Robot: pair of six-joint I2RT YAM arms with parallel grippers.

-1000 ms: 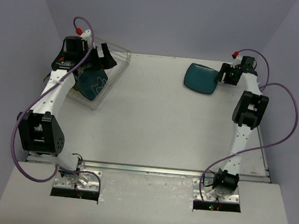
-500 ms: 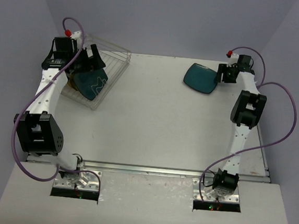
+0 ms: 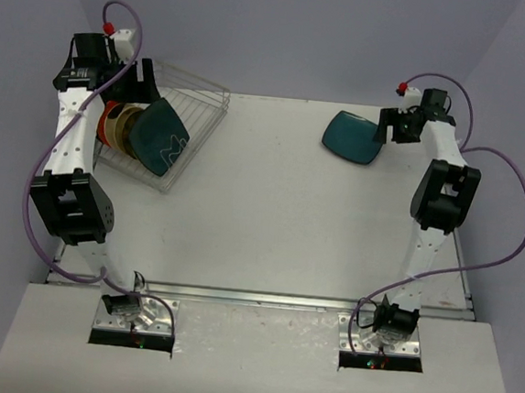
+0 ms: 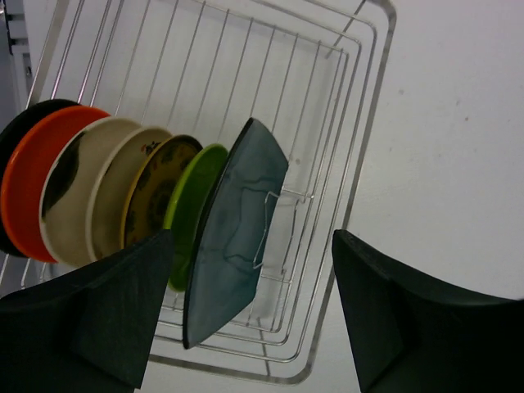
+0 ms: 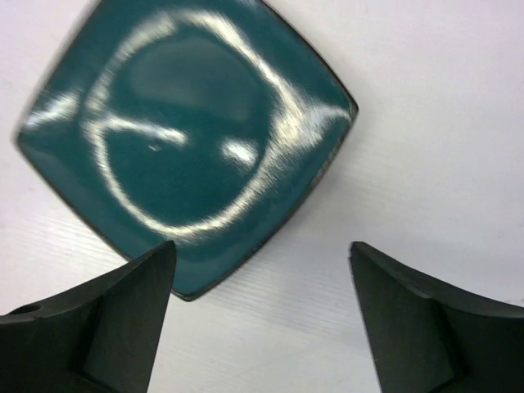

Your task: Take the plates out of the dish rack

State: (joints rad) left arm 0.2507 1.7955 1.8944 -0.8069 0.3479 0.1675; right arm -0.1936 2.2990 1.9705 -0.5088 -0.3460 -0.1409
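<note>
Seven plates are stood on edge in the rectangular silver-white wire dish rack [image 4: 360, 139]. In row order:
- black round plate [image 4: 20, 131]
- orange-red round plate [image 4: 29, 188]
- cream round plate with a dark patch [image 4: 70, 196]
- second cream round plate [image 4: 110, 205]
- dark patterned round plate [image 4: 151, 196]
- lime green round plate [image 4: 190, 205]
- tilted grey-teal rounded-square plate [image 4: 233, 237]

A glossy dark teal rounded-square plate [image 5: 184, 139] is laid flat on the white table [image 3: 270, 216], well apart from the rack.

The left gripper [image 4: 252, 270] is spread wide above the rack, empty. The right gripper [image 5: 262, 254] is spread wide over the flat plate, empty.
</note>
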